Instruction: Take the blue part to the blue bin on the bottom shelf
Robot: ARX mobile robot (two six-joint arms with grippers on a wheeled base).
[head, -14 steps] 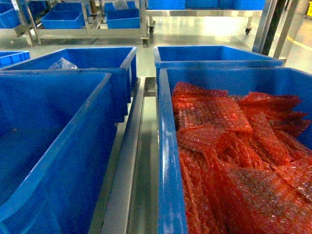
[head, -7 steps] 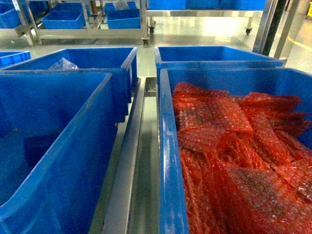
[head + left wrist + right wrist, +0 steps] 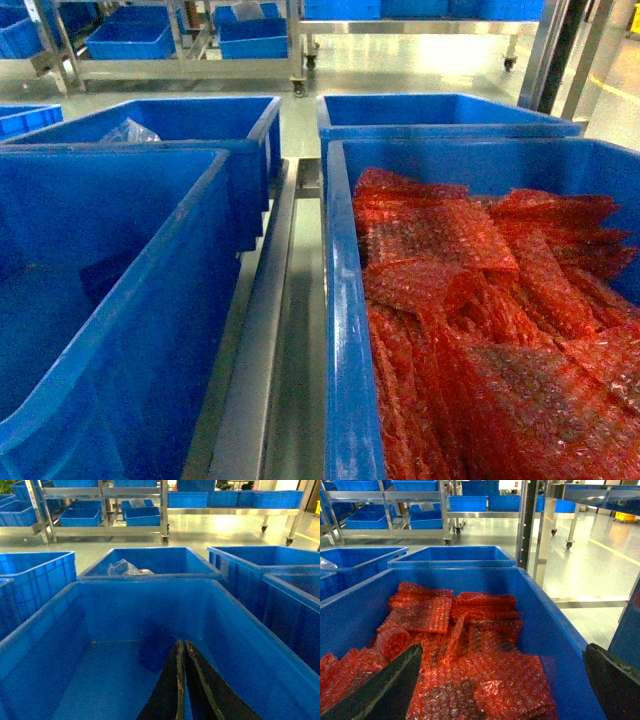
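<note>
Blue plastic on all sides: two deep bins close up in the head view, side by side, parted by a steel rail (image 3: 262,330).

Left bin (image 3: 180,300): smooth walls and a dark blue part inside. Left gripper (image 3: 181,642) low inside it, near the front edge, dark fingers (image 3: 170,690) pressed flat together with only a hairline seam between them. Grips nothing that shows.

Right bin (image 3: 340,330): heaped with red bubble-wrap bags (image 3: 460,300), crumpled and overlapping from the back wall to the front edge. Right gripper (image 3: 502,650) above that heap, jaws spread wide, one finger at the lower left corner of the wrist view and the other at the lower right. Holds nothing; touches no bag, as far as can be seen.

Behind the left bin, a second bin (image 3: 230,120) with a clear plastic bag (image 3: 128,131) lying at its left edge. Behind the right bin, another bin (image 3: 440,110), only its rim and inner back wall in sight.

Farther off, across the shiny floor (image 3: 220,530), a steel rack (image 3: 105,530) with small blue bins (image 3: 142,516) on its low tier.

Blue part: in the left bin, near the left fingertips.
</note>
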